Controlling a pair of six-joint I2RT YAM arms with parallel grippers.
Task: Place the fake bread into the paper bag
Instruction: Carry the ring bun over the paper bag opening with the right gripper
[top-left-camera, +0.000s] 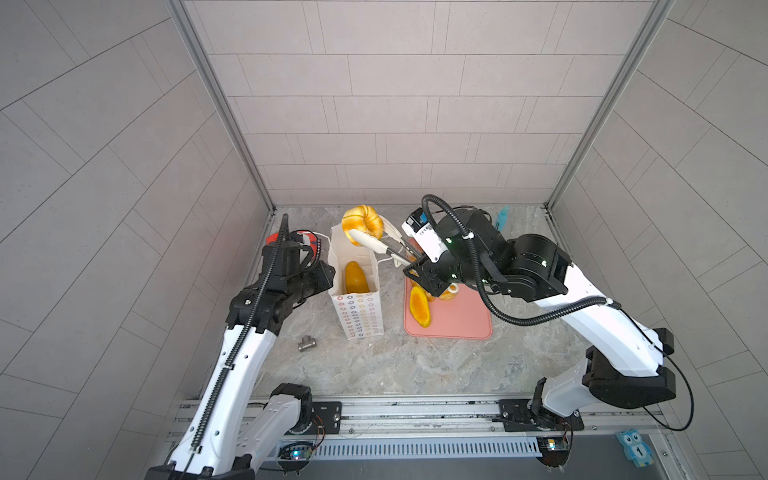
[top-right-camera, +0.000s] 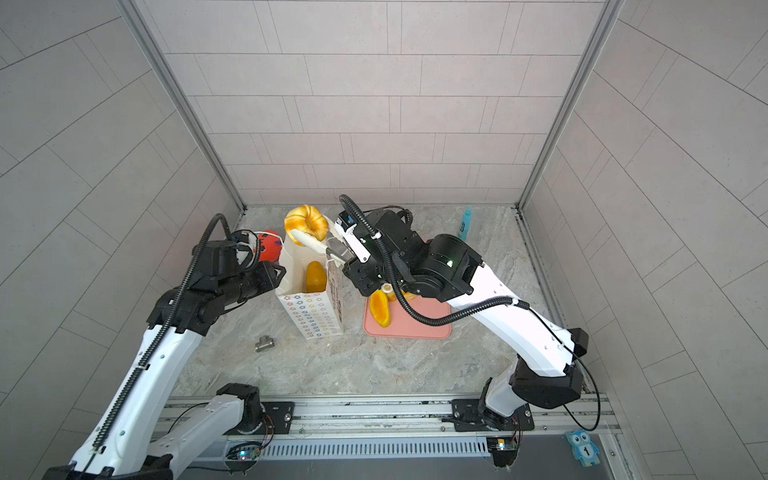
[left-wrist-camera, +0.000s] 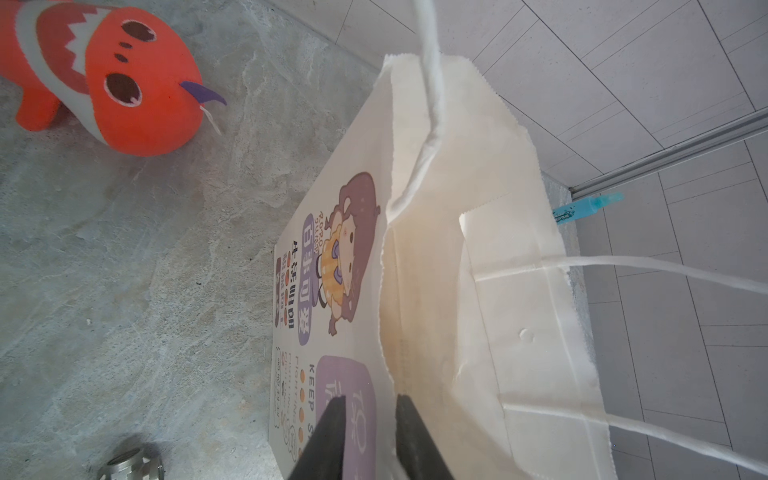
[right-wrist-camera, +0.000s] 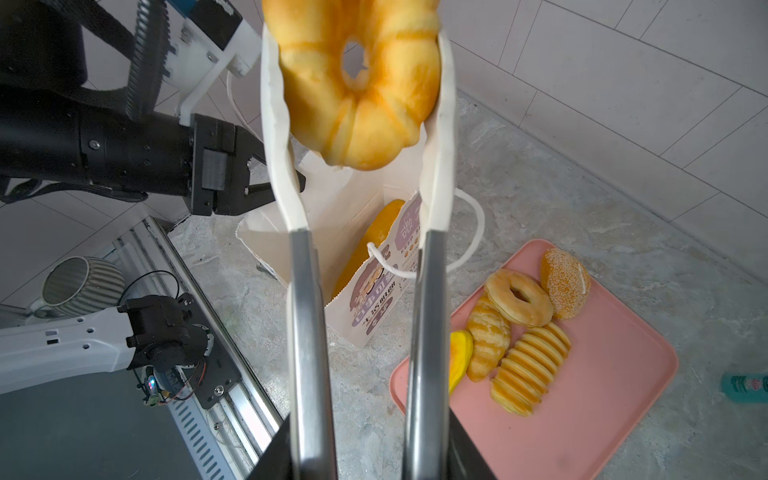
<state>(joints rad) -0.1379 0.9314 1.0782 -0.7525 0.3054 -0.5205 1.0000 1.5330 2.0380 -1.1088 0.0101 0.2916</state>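
Observation:
A ring donut of fake bread (top-left-camera: 362, 219) (right-wrist-camera: 357, 95) hangs over the far rim of the paper bag (top-left-camera: 359, 316) (right-wrist-camera: 332, 208), pinched between the white tips of metal tongs (right-wrist-camera: 307, 332). My right gripper (top-left-camera: 419, 270) (right-wrist-camera: 370, 436) is shut on the tongs' handles. A long loaf (top-left-camera: 356, 277) (right-wrist-camera: 374, 237) stands inside the bag. My left gripper (top-left-camera: 328, 274) (left-wrist-camera: 370, 415) sits at the bag's left rim, jaws a little apart with the paper wall (left-wrist-camera: 478, 208) between them. Several more pastries, among them a ring donut (right-wrist-camera: 518, 297) and a sesame bun (right-wrist-camera: 565, 282), lie on the pink tray (right-wrist-camera: 582, 415).
A red plush fish (left-wrist-camera: 120, 83) (top-right-camera: 268, 245) lies behind my left gripper. A small metal fitting (top-left-camera: 307, 343) sits on the table left of the bag. A teal bottle (top-left-camera: 503, 216) stands at the back wall. A ribbed mug (right-wrist-camera: 79, 284) sits beyond the front rail.

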